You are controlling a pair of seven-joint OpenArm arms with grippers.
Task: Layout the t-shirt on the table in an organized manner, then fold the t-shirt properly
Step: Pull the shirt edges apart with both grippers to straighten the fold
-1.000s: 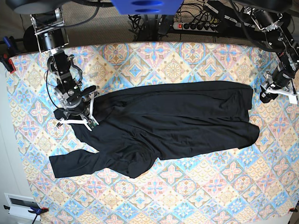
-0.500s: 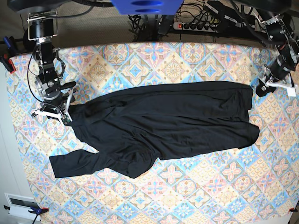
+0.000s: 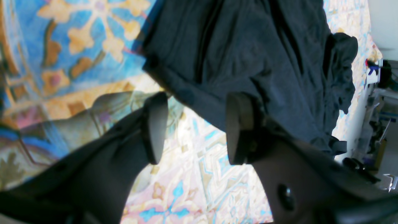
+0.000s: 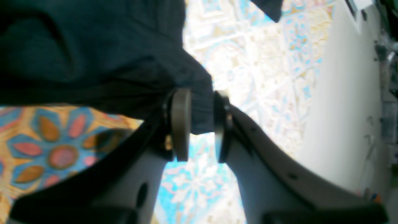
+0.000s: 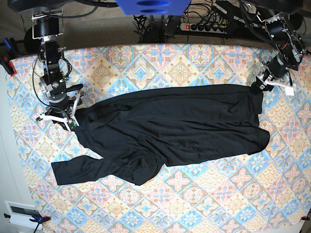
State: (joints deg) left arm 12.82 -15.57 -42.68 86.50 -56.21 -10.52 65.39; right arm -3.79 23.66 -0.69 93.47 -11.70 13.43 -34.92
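Observation:
The black t-shirt lies spread across the patterned table, with one long sleeve trailing to the front left. My right gripper is at the shirt's left corner. In the right wrist view it is slightly open above the shirt's corner. My left gripper is at the shirt's back right corner. In the left wrist view it is open, and the shirt's edge lies just above and between the fingertips.
A power strip and cables lie behind the table's far edge. A red clamp grips the left edge. The table's left edge runs close beside my right arm, and the right edge is near my left arm.
My left gripper has moved left onto the shirt's back right corner. My right gripper has shifted slightly right and stays slightly open above the left corner.

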